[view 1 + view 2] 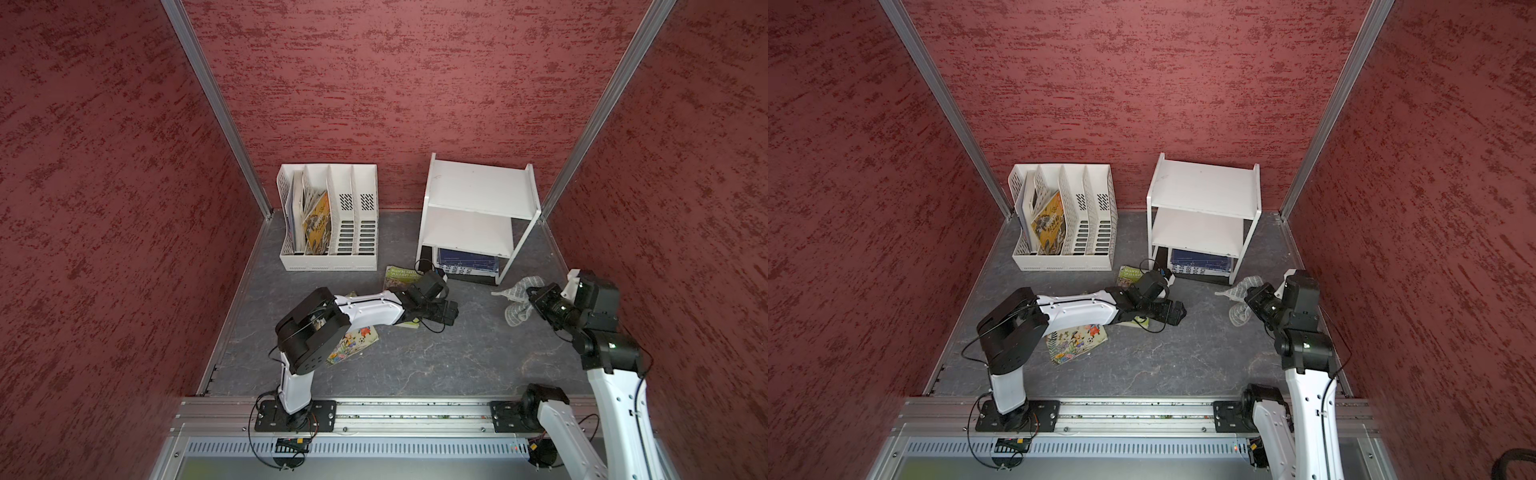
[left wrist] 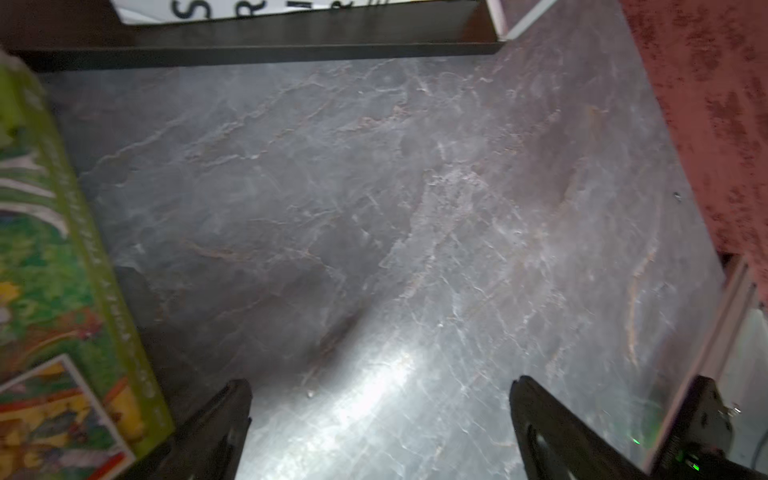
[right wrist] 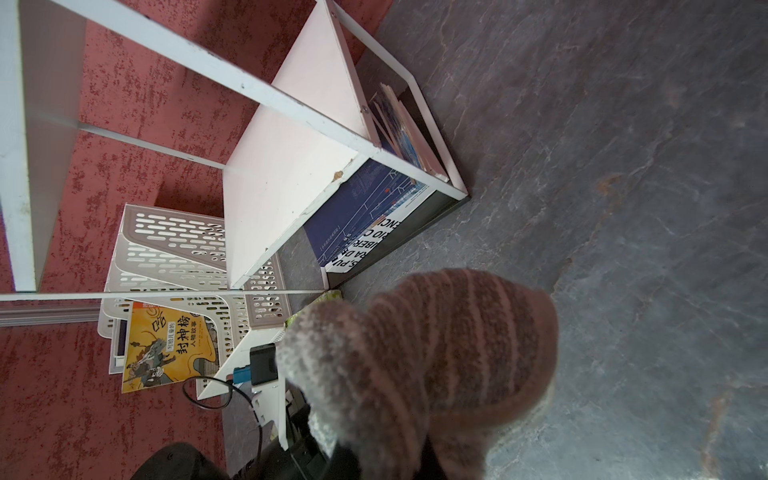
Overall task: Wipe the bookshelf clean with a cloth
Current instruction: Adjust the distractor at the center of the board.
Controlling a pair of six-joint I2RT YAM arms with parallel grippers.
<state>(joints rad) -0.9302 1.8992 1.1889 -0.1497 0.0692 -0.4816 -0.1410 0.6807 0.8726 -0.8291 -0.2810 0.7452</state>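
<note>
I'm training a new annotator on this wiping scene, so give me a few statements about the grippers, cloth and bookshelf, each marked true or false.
1. The right gripper is shut on the cloth. True.
2. The left gripper grips the green book. False: it is open and empty, beside that book.
3. The bookshelf has a bare top board. True.
4. The blue book lies on the middle board. False: it lies on the lowest tier.

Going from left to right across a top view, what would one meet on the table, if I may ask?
White file organizer → green book → left tool → grey striped cloth.
</note>
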